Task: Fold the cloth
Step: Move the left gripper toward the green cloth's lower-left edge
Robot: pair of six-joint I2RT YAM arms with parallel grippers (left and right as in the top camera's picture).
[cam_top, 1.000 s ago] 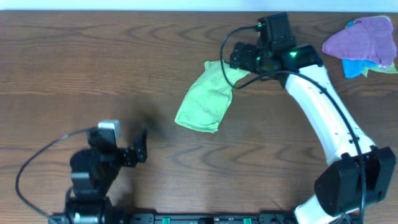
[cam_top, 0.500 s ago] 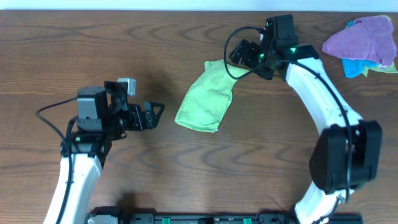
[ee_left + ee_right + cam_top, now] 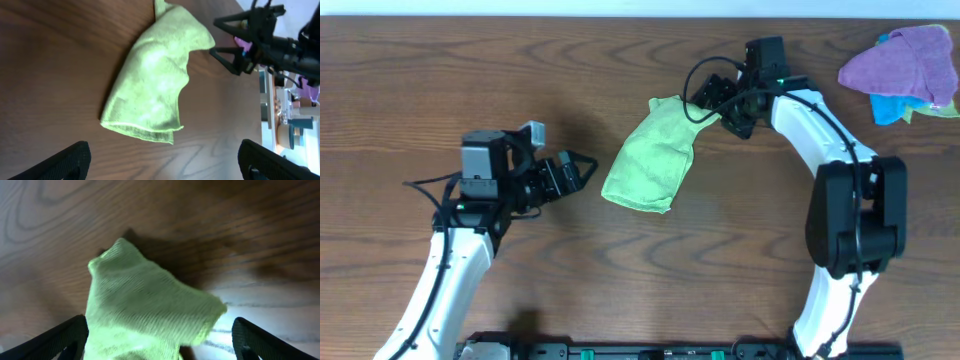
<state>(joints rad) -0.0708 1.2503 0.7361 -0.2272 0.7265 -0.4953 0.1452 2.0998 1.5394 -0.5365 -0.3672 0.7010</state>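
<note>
Though rt tool (image 3: 213, 35) gapes, cloth (image 3: 150, 85) corner (blurred) sits between.

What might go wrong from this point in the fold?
1. The green cloth lies bunched with overlapping layers. The open right gripper at its upper corner may pinch several layers, or only a fringe, so the fold would drag unevenly.
2. The open left gripper is short of the cloth's near edge. Coming in low, it may push the cloth across the table rather than catch it.
</note>
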